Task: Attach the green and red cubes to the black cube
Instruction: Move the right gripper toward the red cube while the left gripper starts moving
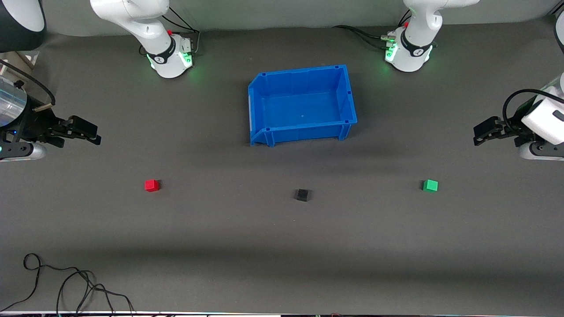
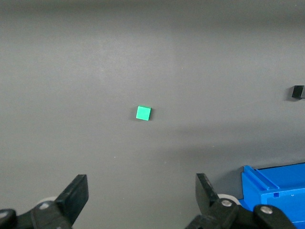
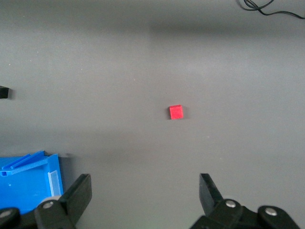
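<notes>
1. The red cube (image 1: 152,185) is small and sits flat on the table toward the right arm's end, well apart from the other two.
2. The black cube (image 1: 302,194) lies between them, slightly turned and a little nearer the front camera.
3. The green cube (image 1: 430,185) rests flat toward the left arm's end.

red cube (image 1: 152,185) on table, below right gripper (image 1: 86,132) jaws, apart | black cube (image 1: 302,194) mid-table, clear of both | green cube (image 1: 430,185) below left gripper (image 1: 482,133) jaws, apart | blue bin (image 1: 302,105) between grippers
</notes>
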You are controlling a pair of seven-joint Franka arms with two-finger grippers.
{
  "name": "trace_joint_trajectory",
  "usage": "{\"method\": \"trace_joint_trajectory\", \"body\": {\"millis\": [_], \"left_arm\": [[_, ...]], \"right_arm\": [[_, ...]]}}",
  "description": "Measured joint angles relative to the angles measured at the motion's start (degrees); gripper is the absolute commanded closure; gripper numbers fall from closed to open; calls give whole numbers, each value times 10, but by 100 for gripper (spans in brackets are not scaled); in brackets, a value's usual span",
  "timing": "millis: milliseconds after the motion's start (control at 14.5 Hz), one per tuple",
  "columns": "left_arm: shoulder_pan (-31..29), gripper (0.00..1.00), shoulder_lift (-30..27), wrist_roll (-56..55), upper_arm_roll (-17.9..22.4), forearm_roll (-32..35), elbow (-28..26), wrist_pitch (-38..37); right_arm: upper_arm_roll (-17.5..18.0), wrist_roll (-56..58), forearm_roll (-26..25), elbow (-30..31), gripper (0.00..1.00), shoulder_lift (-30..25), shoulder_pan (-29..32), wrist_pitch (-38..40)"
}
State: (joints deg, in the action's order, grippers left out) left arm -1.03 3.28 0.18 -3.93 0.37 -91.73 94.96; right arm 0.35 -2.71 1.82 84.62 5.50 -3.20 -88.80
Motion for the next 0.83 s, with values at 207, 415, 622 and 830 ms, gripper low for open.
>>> {"method": "trace_joint_trajectory", "body": {"millis": [207,415,622,830], "left_arm": [[0,0,0,0,-3,0,0,0],[0,0,0,0,-3,0,0,0],[0,0,0,0,-3,0,0,0],[0,0,0,0,-3,0,0,0]], "right_arm": [[0,-2,0,1,0,1,0,0],[-1,-71,1,3,0,7,0,2],[-1,-201,7,18,0,11,0,2],[-1,-321,20,31,0,13,0,1]]}}
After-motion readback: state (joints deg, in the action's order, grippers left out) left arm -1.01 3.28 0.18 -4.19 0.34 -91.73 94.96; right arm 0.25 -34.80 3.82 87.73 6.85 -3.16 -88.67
